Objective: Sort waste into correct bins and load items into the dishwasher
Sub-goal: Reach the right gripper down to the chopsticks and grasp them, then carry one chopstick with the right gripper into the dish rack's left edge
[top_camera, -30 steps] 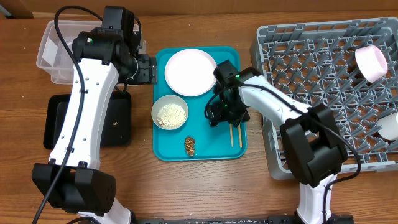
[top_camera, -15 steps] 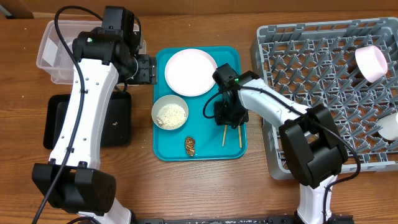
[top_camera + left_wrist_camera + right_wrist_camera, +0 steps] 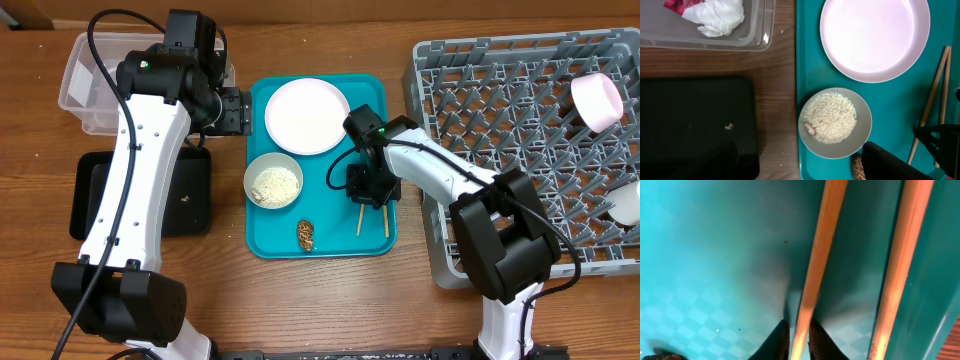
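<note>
Two chopsticks (image 3: 359, 221) near tray's (image 3: 335, 240) right edge; right gripper (image 3: 799, 336) pinched on one, left gripper (image 3: 235, 110) spread wide, empty.

On the teal tray (image 3: 807, 50), a pale pink plate (image 3: 875, 37) lies beside a small bowl (image 3: 864, 125) of white rice (image 3: 830, 117), with two chopsticks (image 3: 931, 97) at the right edge. Left of it, on the wooden tabletop (image 3: 777, 65), a clear tub (image 3: 757, 30) holds a crumpled red-and-white wrapper (image 3: 715, 12) — a black tray (image 3: 690, 110) just beside it.
</note>
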